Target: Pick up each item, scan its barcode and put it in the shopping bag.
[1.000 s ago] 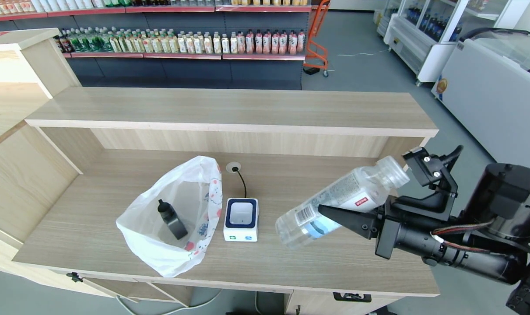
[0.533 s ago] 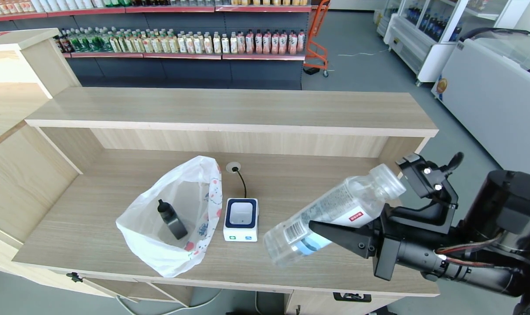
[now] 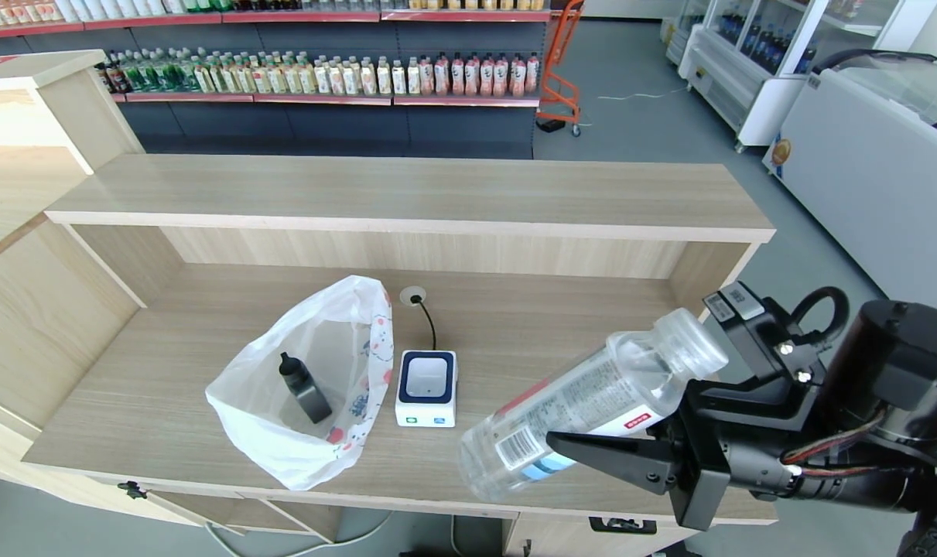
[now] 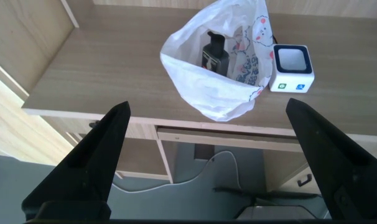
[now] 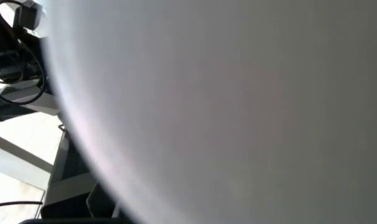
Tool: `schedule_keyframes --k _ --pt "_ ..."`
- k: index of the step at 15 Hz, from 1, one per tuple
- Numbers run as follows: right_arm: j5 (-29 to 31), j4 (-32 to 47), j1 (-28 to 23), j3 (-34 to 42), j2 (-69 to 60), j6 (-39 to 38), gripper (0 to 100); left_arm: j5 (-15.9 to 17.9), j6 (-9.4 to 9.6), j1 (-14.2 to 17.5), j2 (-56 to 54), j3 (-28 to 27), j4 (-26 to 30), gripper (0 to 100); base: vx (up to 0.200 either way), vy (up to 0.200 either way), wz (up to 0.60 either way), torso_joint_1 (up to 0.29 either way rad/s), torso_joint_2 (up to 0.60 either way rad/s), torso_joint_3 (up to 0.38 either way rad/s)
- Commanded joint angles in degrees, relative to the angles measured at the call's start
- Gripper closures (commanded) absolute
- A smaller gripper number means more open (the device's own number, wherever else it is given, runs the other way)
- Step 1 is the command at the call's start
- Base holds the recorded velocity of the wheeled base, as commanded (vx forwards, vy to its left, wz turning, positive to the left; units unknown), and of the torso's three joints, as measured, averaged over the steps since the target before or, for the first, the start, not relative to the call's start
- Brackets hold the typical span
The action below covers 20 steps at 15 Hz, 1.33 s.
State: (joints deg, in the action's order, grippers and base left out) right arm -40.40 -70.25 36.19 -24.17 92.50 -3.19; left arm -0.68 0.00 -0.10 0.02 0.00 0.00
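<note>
The right gripper (image 3: 634, 371) clamps a clear plastic bottle (image 3: 592, 402) across its upper half, 1 black finger (image 3: 607, 452) running along the bottle's near side and the other hidden behind it. The bottle is tilted in the air over the counter's front edge, base low toward the robot's left, cap (image 3: 696, 340) high beside the gripper's wrist camera. A barcode (image 3: 518, 447) on the label faces up near the base.

The left gripper (image 4: 216, 162) hangs in front of the wooden counter (image 3: 166, 387), its 2 fingers spread wide with nothing between them; the wrist view looks down between them at the counter's front edge.

On the counter, a white shopping bag (image 3: 259, 433) stands open with 1 black bottle (image 3: 304, 387) leaning inside it. Just beside the bag, on its right, sits the white scanner (image 3: 426, 387), its window facing up and well apart from the held bottle's base. A black cable (image 3: 429, 325) runs from the scanner to a round port (image 3: 412, 295) at the back of the counter.

Beyond the raised ledge (image 3: 406, 189), shelves of bottled drinks (image 3: 321, 73) line the shop wall, with white freezers (image 3: 863, 155) at far right.
</note>
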Motion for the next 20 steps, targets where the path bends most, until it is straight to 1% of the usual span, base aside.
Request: schedule_keyframes --k 1,4,8,20 --pt "-0.21 -1.11 -0.16 0.00 1.98 0.12 100 -0.02 0.00 0.01 -0.02 0.00 0.00 0 0.000 0.000 0.00 0.000 0.00 0.000" --pt "-0.47 -1.38 -0.16 0.09 2.07 0.38 100 -0.02 -0.09 0.01 -0.02 0.00 0.00 0 0.000 0.000 0.00 0.000 0.00 0.000" --pt "-3.46 -1.46 -1.21 0.62 2.68 3.90 100 -0.02 -0.09 0.01 -0.02 0.00 0.00 0 0.000 0.000 0.00 0.000 0.00 0.000" --pt "-3.46 -1.11 -1.56 1.15 2.60 5.30 100 -0.02 -0.09 0.01 -0.02 0.00 0.00 0 0.000 0.000 0.00 0.000 0.00 0.000"
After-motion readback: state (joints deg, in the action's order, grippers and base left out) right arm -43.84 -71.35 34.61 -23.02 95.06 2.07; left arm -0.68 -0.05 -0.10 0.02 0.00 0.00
